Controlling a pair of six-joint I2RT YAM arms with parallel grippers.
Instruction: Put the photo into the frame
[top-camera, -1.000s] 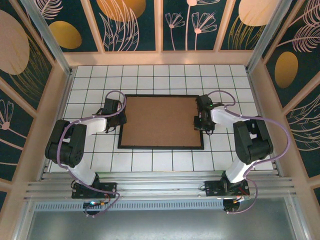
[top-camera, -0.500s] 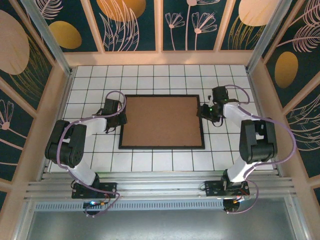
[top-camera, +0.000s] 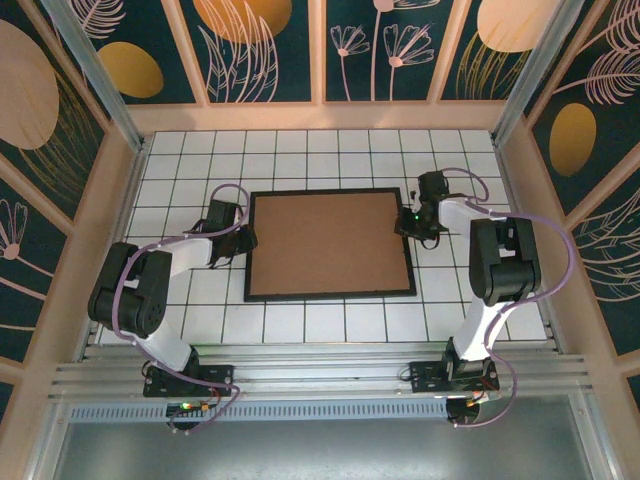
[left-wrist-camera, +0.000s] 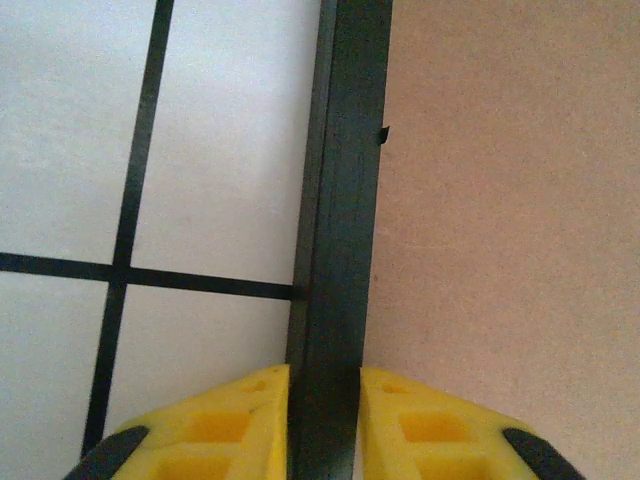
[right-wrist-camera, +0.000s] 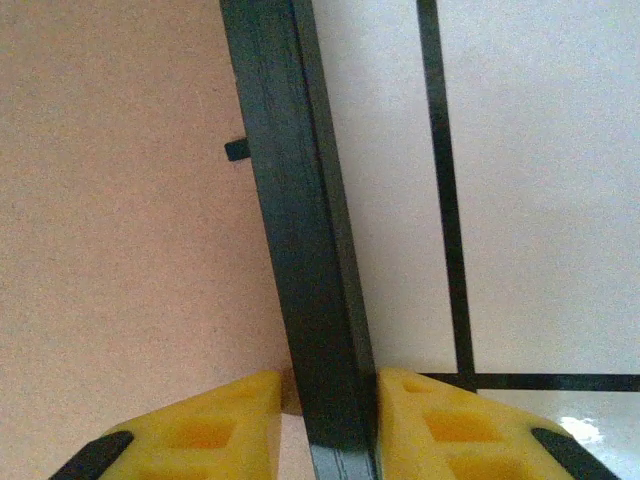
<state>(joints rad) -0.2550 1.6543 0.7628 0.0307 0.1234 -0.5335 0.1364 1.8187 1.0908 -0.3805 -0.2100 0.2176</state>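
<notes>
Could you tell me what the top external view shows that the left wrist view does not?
Top external: the whole thin black rectangular picture frame with both white arms at its sides. Left wrist: the left arm's yellow fingers flanking the frame's left rail, and a black tab at the edge of the brown cardboard backing board. Both: the frame, that board, the white tiled table.

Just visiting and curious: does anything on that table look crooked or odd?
The frame lies back-up, brown backing board showing, and seems slightly skewed against the table's grid lines. The left end effector and right end effector each straddle a side rail. Nothing spilled.
</notes>
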